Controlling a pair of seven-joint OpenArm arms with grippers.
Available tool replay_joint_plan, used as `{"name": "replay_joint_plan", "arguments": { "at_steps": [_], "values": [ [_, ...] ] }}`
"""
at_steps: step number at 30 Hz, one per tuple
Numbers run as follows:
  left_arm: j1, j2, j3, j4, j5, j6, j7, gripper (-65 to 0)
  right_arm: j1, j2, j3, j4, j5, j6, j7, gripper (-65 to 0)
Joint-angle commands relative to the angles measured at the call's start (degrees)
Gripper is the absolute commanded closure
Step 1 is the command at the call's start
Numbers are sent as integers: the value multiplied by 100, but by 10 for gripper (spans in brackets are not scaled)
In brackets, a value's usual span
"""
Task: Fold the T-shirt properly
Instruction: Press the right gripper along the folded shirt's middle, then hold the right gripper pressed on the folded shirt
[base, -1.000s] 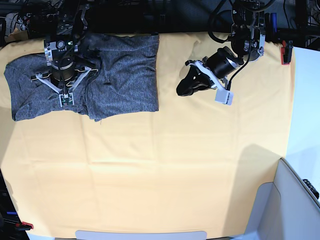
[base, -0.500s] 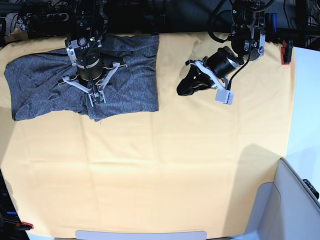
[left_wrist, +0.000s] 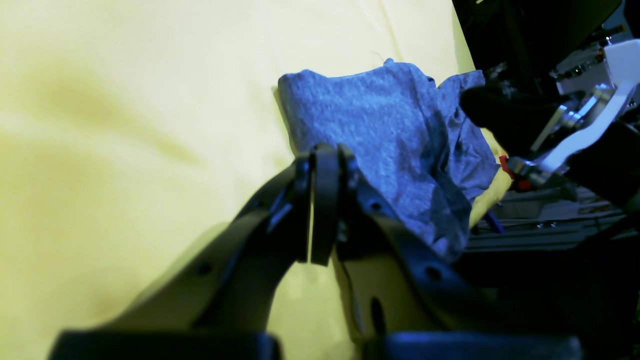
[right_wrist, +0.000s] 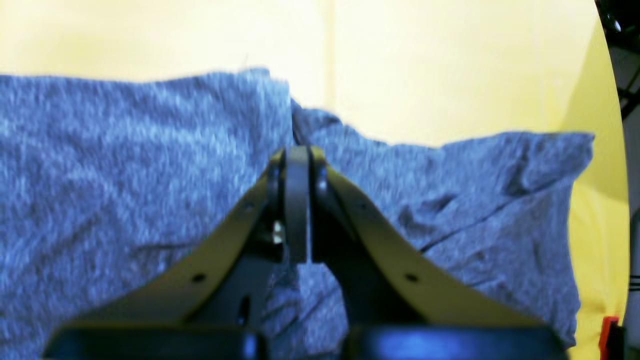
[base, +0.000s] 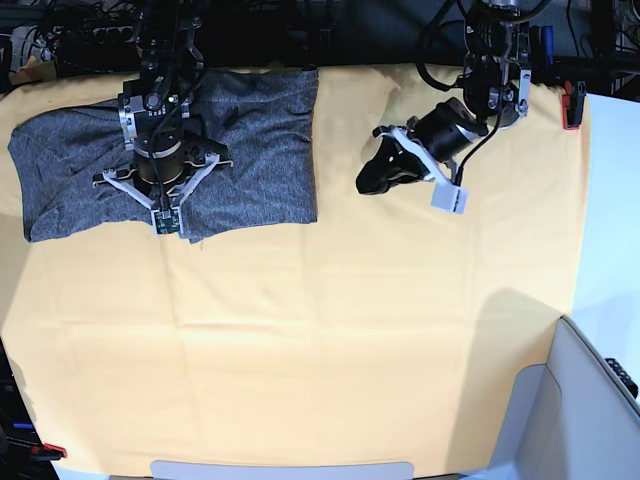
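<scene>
Shirt first: the T-shirt, heathered dark grey, lies flattened in a wide rough rectangle at the far left corner of the yellow-orange cloth in the base view, its right edge straight, its left end rumpled and rounded. Right gripper hangs over the shirt's lower middle, tip near the front hem, arm body covering part of the fabric above it. In the right wrist view the right gripper has its jaws pressed together, grey knit spread beneath and on both sides of them, a fold line running up from the tip toward the far hem; whether a pinch of fabric is caught between the jaws cannot be told, so no hold claimed. Left gripper sits well apart from the shirt, to its right, over bare cloth, pointing toward the shirt's right edge. In the left wrist view the left gripper is closed with nothing between the jaws; the shirt lies beyond the tip, not touching it, with the other arm's hardware dark at the right edge.
</scene>
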Motion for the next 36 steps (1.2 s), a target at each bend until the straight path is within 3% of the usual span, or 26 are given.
{"name": "replay_joint_plan", "arguments": {
  "at_steps": [1,30,36],
  "values": [
    [-86,-152,-43,127,-142,-64,-150,-6,121,13,76,103,-20,-22,129,0],
    [371,-223,-711,945,-142,-64,-132,-10,464,-4,322,111,-20,-22,129,0],
    [388,-223,-720,945,-142,-73,-132,-72,464,-4,322,111,-11,-22,129,0]
  ]
}}
